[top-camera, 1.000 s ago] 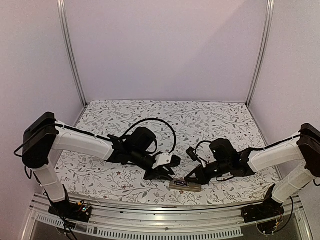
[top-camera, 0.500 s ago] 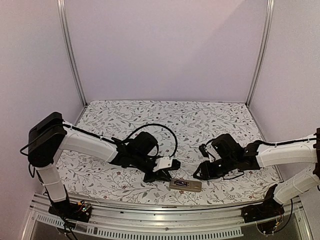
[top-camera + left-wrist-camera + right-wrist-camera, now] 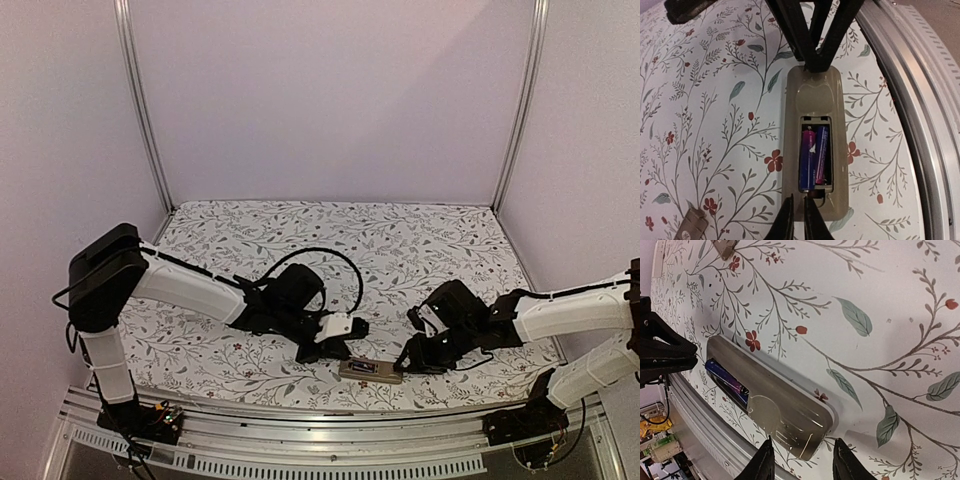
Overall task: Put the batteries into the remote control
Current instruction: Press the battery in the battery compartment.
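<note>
The remote control (image 3: 370, 370) is a tan slab lying back-up near the table's front edge. Its compartment is uncovered, with two blue-purple batteries (image 3: 813, 156) side by side inside, also seen as batteries (image 3: 726, 382) from the right wrist. My left gripper (image 3: 799, 212) is shut with nothing between its fingers. Its tips sit just off the remote control (image 3: 812, 100) at the compartment end. My right gripper (image 3: 802, 460) is open, its fingers either side of the opposite end of the remote control (image 3: 785, 412). From above, the left gripper (image 3: 318, 352) and right gripper (image 3: 408, 362) flank the remote.
A small tan piece (image 3: 690, 225) lies on the floral cloth away from the remote; the right wrist also sees this tan piece (image 3: 725, 247). The metal front rail (image 3: 330, 420) runs close along the remote's long side, and the same rail (image 3: 920, 100) is near both grippers.
The left gripper has closed and come down at the remote's left end. The right gripper opened, drew back from the remote, then came down at its right end.
</note>
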Tool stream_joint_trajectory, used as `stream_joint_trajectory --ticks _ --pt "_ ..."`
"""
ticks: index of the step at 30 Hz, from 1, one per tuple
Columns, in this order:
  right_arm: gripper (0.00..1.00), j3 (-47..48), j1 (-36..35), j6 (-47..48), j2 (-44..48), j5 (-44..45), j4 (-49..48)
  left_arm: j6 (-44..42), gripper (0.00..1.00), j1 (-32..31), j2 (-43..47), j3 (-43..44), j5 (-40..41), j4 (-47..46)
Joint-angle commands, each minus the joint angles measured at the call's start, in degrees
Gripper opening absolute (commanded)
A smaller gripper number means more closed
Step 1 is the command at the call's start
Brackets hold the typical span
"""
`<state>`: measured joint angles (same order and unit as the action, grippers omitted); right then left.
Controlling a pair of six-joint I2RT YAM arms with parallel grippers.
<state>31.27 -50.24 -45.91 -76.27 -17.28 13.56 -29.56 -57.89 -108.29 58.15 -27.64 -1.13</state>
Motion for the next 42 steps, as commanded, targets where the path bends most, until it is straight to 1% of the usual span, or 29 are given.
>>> stream_joint_trajectory --ticks 1,14,36,38,42 --pt "0.38 -1.46 -0.21 -1.49 -1.23 -2.65 -2.98 -0.69 0.08 -0.90 -2.30 1.45 -0.60 0.18" --pt "0.34 -2.09 -0.21 -1.64 -1.78 -2.85 -3.69 -0.89 0.08 -2.25 -3.37 2.15 -1.57 0.69" --pt "0.34 -1.85 -0.21 -1.53 -1.67 -2.16 -5.07 -1.94 0.05 -3.10 -5.60 3.08 -1.83 0.95" --pt "0.34 -1.82 -0.21 -1.60 -1.89 -2.35 -5.71 -2.35 0.05 -3.24 -5.74 3.27 -1.95 2.91" --pt "0.34 -1.81 -0.21 -1.76 -2.37 -2.67 -6.50 -2.56 0.04 -3.62 -6.24 3.54 -2.24 3.15"
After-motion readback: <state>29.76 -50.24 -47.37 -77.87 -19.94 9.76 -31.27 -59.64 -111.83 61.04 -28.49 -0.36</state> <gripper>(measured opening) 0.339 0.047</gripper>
